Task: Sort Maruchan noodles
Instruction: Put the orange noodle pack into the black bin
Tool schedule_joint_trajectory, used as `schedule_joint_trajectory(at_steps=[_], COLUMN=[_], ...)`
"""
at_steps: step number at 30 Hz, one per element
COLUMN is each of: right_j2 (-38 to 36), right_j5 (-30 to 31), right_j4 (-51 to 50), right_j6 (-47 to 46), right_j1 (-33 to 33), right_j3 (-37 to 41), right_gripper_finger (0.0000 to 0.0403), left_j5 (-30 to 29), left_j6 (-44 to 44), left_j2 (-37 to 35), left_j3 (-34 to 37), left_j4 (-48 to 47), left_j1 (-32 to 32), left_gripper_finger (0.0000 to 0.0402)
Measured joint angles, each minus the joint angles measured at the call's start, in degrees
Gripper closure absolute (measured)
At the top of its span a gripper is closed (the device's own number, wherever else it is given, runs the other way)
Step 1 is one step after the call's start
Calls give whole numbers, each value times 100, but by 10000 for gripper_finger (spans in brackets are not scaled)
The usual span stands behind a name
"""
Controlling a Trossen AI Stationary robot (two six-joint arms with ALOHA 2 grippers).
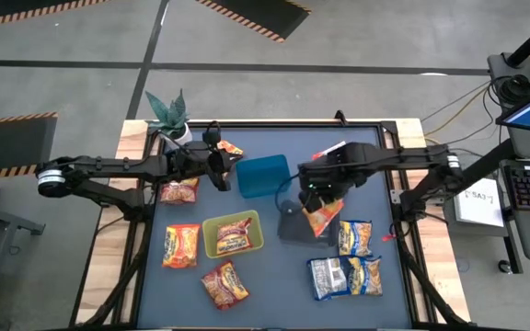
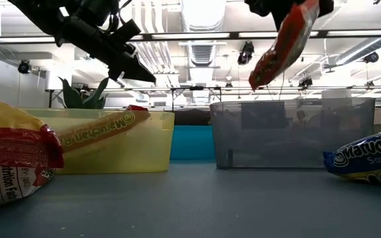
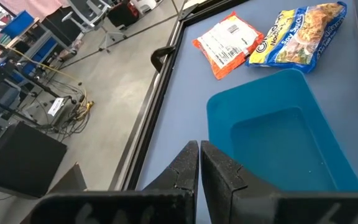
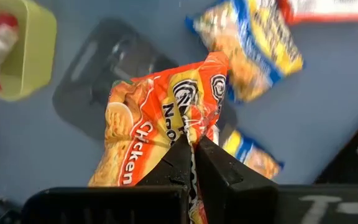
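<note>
- Maruchan noodles: an orange packet point(image 4: 160, 124) hangs pinched by one edge in the right gripper point(image 4: 193, 149), raised above the black tray point(image 1: 290, 221).
- Held by so thin a crinkly margin, it could slip out or swing and land outside the tray.
- Left gripper point(image 3: 199, 163) hovers clamped shut on nothing near the blue tray point(image 3: 278, 143).
- Which tray suits orange is probably the black one; the packet in the yellow-green tray point(image 1: 212, 246) is hard to read.

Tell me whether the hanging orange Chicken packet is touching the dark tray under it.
Apart. The low view shows the orange Chicken packet dangling from the shut right gripper, its lower end above the dark tray rim with background visible between them.
</note>
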State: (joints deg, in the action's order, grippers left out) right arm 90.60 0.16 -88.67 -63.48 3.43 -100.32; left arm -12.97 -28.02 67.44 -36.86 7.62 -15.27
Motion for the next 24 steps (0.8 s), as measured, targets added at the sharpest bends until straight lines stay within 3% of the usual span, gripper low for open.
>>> schedule_joint_trajectory(at_steps=[5, 15, 18, 24], right_j2=[348, 800, 806, 775], right_j5=[-116, 1564, 1636, 1938], right_j4=[-107, 33, 114, 123], right_j6=[679, 2304, 3090, 2369], right_j1=[184, 586, 678, 599], right_j3=[-190, -164, -164, -161], right_gripper_finger=[394, 394, 394, 394], left_j5=[2, 4, 4, 7], left_j6=[8, 21, 21, 71], left_j2=[0, 0, 0, 0], left_j3=[2, 4, 15, 24], left_j4=[-7, -34, -46, -44], left_j1=[0, 0, 0, 0], left_gripper_finger=[402, 402, 402, 402])
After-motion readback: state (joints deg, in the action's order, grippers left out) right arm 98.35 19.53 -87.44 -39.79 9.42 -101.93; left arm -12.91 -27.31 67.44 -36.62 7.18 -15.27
